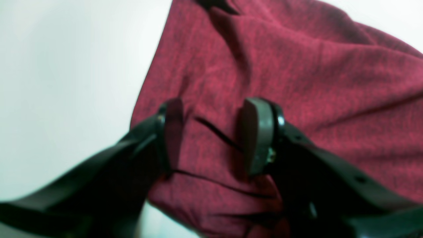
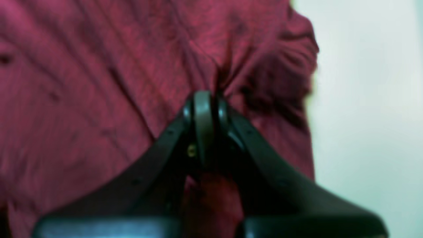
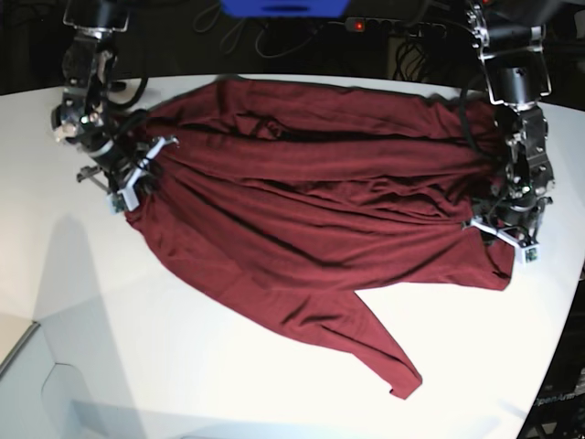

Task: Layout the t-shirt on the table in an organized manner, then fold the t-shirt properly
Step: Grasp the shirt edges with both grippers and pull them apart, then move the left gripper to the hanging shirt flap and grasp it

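Note:
The maroon t-shirt (image 3: pixel 311 210) lies spread and wrinkled across the white table (image 3: pixel 110 347), one long sleeve (image 3: pixel 379 352) trailing toward the front edge. At the shirt's left end my right gripper (image 3: pixel 137 178) is shut on the fabric. The right wrist view shows the cloth (image 2: pixel 99 82) puckered at the closed tips of that gripper (image 2: pixel 205 99). My left gripper (image 3: pixel 505 230) stands at the shirt's right end. In the left wrist view it (image 1: pixel 214 132) is open, its fingers (image 1: pixel 257 132) resting astride the cloth (image 1: pixel 297 66) close to the hem, with nothing pinched.
Bare white tabletop (image 1: pixel 66 66) lies beside the shirt's edges. Dark cables and a power strip (image 3: pixel 393 26) run behind the table's far edge. The curved table rim (image 3: pixel 18 352) cuts in at the lower left and drops off at the right (image 3: pixel 562 366).

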